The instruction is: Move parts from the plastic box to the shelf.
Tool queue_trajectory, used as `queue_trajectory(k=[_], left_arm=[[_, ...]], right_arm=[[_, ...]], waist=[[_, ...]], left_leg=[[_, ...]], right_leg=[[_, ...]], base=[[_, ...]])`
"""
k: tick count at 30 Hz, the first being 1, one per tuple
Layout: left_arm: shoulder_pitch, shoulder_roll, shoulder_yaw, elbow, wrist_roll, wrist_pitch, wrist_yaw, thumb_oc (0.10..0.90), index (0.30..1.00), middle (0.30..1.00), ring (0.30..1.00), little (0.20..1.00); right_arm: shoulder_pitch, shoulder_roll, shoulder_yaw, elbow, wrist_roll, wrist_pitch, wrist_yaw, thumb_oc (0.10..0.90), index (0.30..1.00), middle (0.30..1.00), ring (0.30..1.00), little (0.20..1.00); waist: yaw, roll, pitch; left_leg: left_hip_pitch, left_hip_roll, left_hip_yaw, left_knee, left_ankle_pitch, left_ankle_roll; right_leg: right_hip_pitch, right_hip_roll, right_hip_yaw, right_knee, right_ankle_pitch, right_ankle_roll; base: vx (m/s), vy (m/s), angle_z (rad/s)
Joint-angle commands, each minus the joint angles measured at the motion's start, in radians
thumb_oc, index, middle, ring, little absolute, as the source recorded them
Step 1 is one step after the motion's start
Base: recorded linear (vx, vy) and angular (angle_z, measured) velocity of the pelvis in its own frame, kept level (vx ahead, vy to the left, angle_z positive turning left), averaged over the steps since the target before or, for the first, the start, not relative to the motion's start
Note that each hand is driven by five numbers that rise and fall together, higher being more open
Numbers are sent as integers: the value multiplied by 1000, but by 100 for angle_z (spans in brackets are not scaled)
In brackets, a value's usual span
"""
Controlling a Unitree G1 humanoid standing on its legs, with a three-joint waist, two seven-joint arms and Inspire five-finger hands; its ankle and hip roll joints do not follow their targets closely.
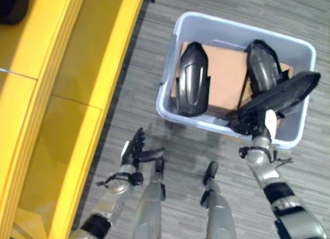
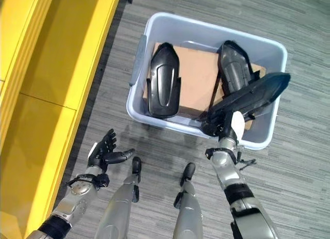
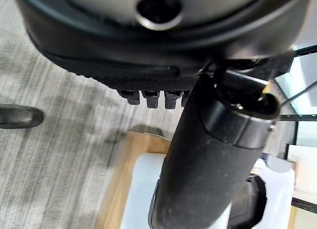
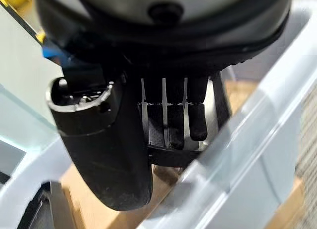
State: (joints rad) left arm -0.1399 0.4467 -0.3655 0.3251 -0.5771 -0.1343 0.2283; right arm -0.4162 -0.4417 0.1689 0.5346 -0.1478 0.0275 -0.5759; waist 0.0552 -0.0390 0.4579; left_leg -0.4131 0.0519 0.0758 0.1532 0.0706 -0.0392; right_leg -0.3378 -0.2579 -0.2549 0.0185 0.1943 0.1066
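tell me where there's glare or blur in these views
Left eye view: light sheen on the black part held by the right hand and on the yellow shelf. Right wrist view: the box rim is blurred up close. Left wrist view: thumb soft.

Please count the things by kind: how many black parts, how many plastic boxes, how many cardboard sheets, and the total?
Black parts: 3 (one and one in the box, one held by the right hand)
Plastic box: 1
Cardboard sheet: 1
Total: 5

Right hand (image 1: 256,126) fingers (image 4: 171,125) curled in a grip; left hand (image 1: 135,148) spread, idle.
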Motion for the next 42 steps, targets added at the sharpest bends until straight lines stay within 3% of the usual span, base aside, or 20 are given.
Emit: queue_trajectory(k=[1, 13, 23, 32, 37, 42], left_arm=[[24, -21, 19, -35, 48, -65, -22, 900, 1000, 1000, 1000, 1000], [94, -19, 48, -40, 75, -39, -77, 900, 1000, 1000, 1000, 1000], [140, -25, 81, -41, 101, -26, -101, 900, 1000, 1000, 1000, 1000], [220, -46, 141, -28, 125, -14, -124, 900, 1000, 1000, 1000, 1000], [238, -56, 147, -19, 130, -11, -129, 900, 1000, 1000, 1000, 1000], [243, -62, 154, -11, 122, -15, -119, 900, 1000, 1000, 1000, 1000]], right_arm=[[31, -101, -86, -80, -69, -45, -58, 400, 300, 300, 300, 300], [152, -125, -166, -313, -119, -88, 18, 400, 300, 300, 300, 300], [183, -136, -177, -446, -125, -127, 86, 400, 300, 300, 300, 300], [142, -163, -53, -487, -169, -144, 234, 400, 300, 300, 300, 300], [106, -170, 7, -483, -182, -148, 278, 400, 300, 300, 300, 300], [43, -173, 96, -468, -186, -165, 315, 400, 300, 300, 300, 300]], waist=[[-4, 9, -72], [-23, -8, -142], [-25, -5, -197], [-10, 1, -318], [-5, 4, -346], [4, 7, -336]], left_leg=[[49, 26, -54, -52, 9, -26], [130, 30, -37, -75, 5, -26], [205, 40, -24, -102, 3, -29], [348, 77, 1, -180, 18, -49], [379, 93, 7, -182, 19, -56], [380, 129, -5, -113, 17, -67]], right_leg=[[21, -41, -21, 49, -11, 78], [86, -33, -15, 28, -16, 82], [150, -24, -16, 14, -31, 82], [261, 27, -32, 6, -95, 61], [287, 53, -32, 20, -130, 47], [289, 90, -25, 95, -202, 16]], base=[[23, -26, -5], [22, -23, -5], [33, -21, -3], [70, -60, -6], [39, -83, -3], [4, -150, 1]])
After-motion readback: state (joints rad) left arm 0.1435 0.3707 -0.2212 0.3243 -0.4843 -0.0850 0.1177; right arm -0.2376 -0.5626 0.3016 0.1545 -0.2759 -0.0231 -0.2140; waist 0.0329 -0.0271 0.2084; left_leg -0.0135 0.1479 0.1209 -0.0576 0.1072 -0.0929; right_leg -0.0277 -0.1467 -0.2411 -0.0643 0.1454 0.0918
